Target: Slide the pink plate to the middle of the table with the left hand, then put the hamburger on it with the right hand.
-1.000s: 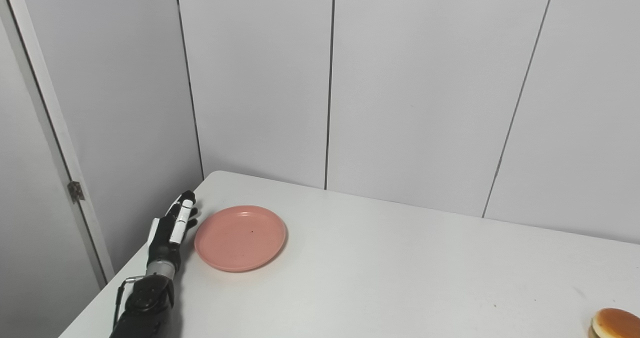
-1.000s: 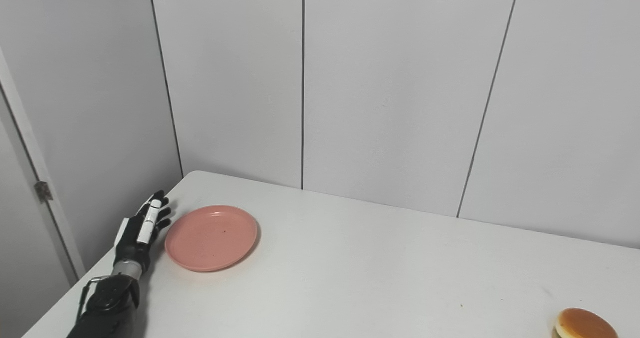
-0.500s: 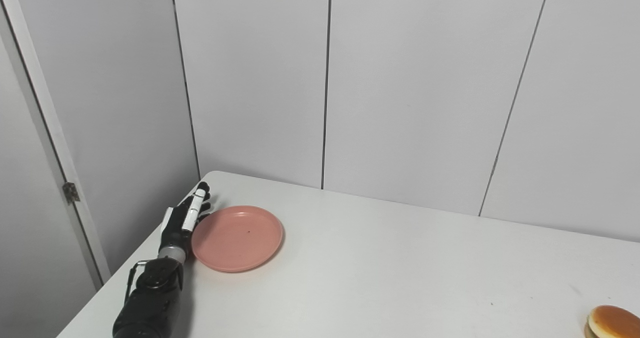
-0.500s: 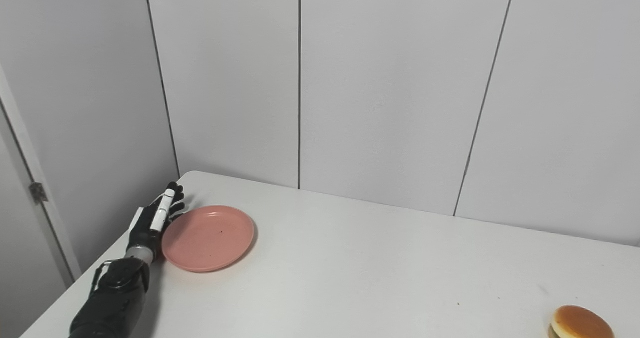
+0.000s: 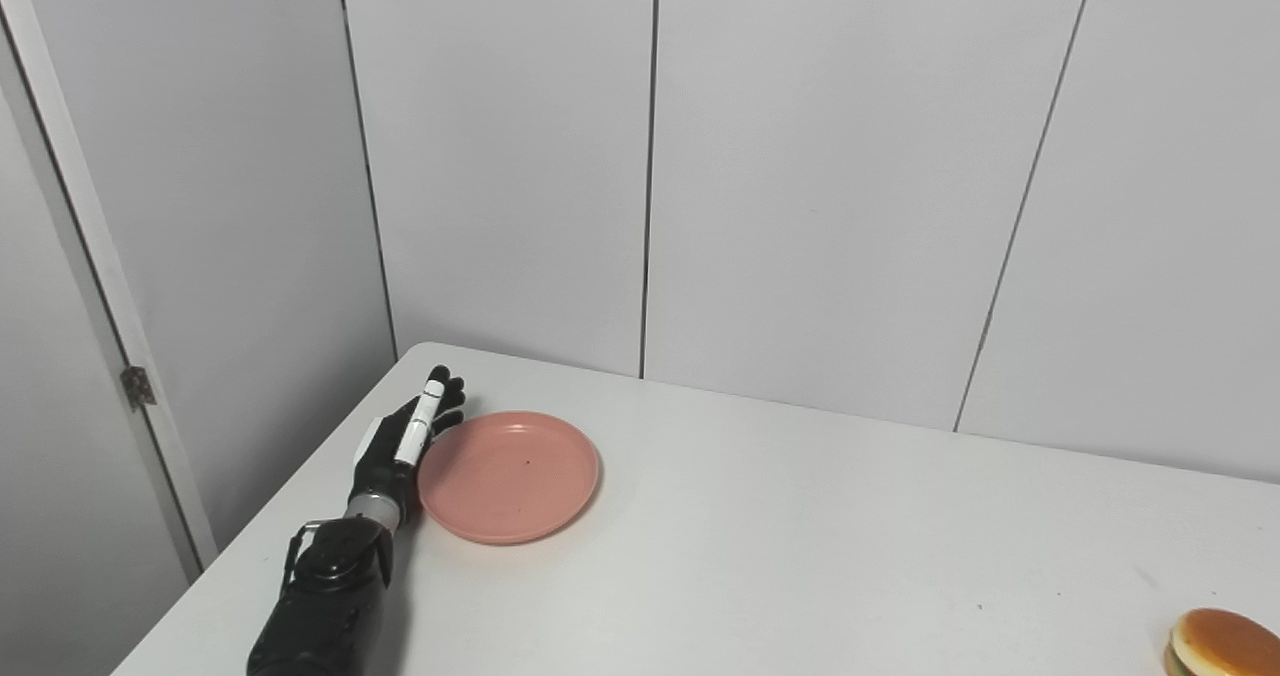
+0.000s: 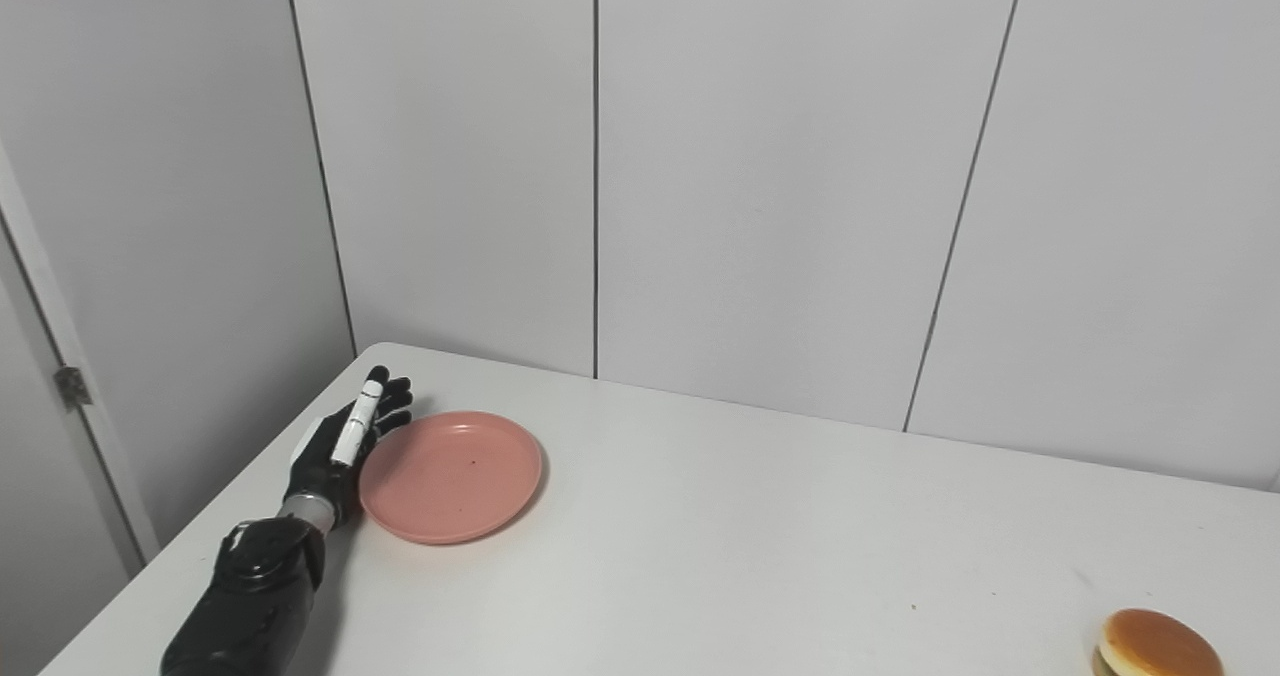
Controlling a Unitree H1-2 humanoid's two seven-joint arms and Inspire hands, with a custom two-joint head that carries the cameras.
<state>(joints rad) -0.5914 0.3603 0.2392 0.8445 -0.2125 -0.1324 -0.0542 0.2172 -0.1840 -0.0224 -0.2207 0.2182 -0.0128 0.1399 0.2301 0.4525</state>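
The pink plate (image 5: 510, 476) lies empty on the white table (image 5: 800, 556), near its far left corner. My left hand (image 5: 405, 444) stands on edge with its fingers stretched out and apart, pressed against the plate's left rim; it is open and holds nothing. The hamburger (image 5: 1222, 642), with a brown bun on top, sits at the near right of the table and is partly cut off by the picture's bottom edge. My right hand is out of sight in both eye views.
The table's left edge (image 5: 250, 566) runs just left of my left forearm, with a door and its hinge (image 5: 137, 387) beyond it. Grey wall panels (image 5: 800, 206) stand close behind the table's far edge.
My left hand has moved forward and right, from beside the plate to against its left rim. The plate has slid a little to the right. The hamburger has not moved.
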